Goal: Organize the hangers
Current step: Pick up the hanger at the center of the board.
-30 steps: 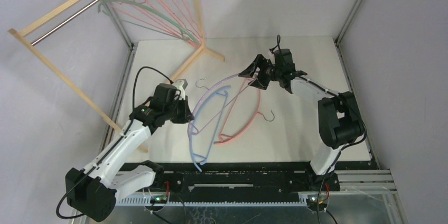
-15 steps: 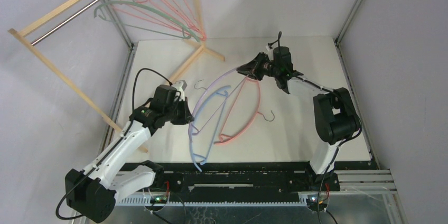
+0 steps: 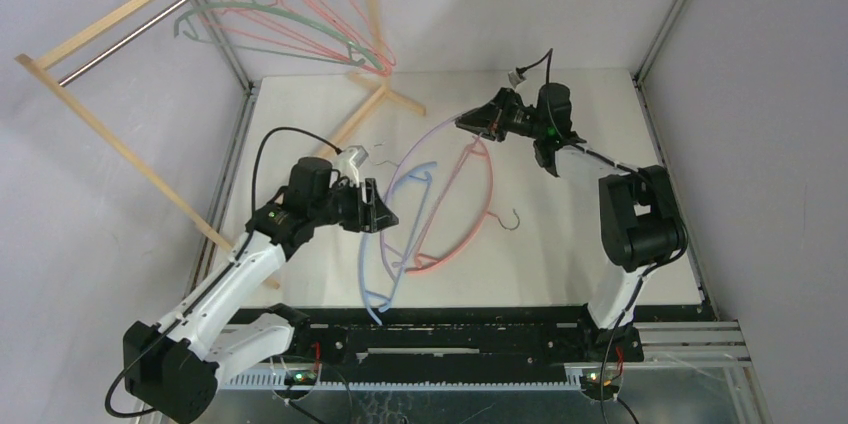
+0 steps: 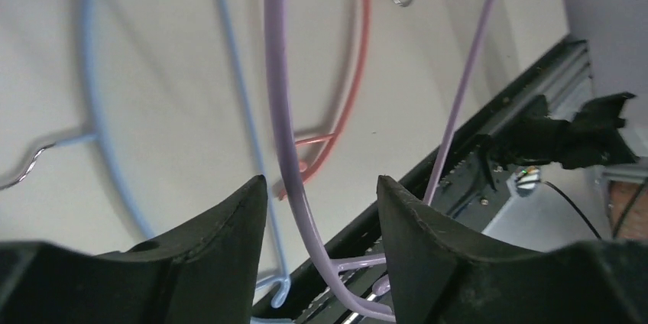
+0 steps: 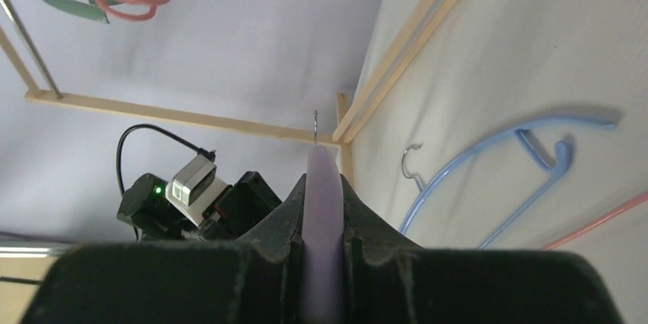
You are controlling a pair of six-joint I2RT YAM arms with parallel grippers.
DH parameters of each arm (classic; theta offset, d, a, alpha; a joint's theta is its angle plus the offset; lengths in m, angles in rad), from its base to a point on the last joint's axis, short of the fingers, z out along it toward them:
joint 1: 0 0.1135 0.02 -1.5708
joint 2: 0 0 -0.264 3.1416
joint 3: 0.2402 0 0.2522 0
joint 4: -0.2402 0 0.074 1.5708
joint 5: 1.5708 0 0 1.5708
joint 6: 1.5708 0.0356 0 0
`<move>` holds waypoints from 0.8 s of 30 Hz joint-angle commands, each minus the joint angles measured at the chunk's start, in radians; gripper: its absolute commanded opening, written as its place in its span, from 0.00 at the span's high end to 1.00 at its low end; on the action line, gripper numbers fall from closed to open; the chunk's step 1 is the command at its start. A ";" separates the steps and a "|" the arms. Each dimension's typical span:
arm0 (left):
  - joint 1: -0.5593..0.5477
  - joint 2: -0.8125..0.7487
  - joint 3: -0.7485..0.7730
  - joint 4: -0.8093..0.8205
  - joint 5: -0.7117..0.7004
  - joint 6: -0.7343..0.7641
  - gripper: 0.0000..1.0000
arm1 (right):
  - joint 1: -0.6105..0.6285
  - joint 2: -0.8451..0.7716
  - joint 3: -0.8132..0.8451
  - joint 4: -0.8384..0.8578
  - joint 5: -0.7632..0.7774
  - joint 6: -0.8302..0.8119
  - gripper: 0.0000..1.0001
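Some hangers on rack; blue hanger, pink hanger on table (untouched). Right pincer clamps lilac hanger; left pincer open around it.

Our left gripper stands parted at the frame's bottom, the lilac hanger running down between its fingers.
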 commanded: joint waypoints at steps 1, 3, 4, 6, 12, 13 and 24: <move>-0.004 -0.017 -0.017 0.133 0.150 -0.012 0.40 | -0.010 -0.031 -0.016 0.209 -0.082 0.126 1.00; -0.005 -0.017 -0.029 0.163 0.172 -0.024 0.39 | -0.013 -0.024 -0.024 0.279 -0.089 0.176 1.00; -0.005 -0.016 -0.036 0.174 0.178 -0.032 0.39 | -0.016 -0.022 -0.026 0.302 -0.088 0.196 1.00; -0.005 -0.016 -0.048 0.185 0.187 -0.039 0.38 | -0.024 -0.013 -0.025 0.357 -0.087 0.243 1.00; -0.004 -0.050 -0.114 0.247 0.226 -0.072 0.42 | -0.053 0.031 -0.022 0.554 -0.077 0.419 1.00; -0.005 -0.052 -0.121 0.260 0.239 -0.081 0.51 | -0.053 0.035 -0.021 0.566 -0.075 0.430 1.00; -0.005 -0.061 -0.128 0.217 0.190 -0.095 1.00 | -0.046 0.009 -0.020 0.331 -0.085 0.295 0.66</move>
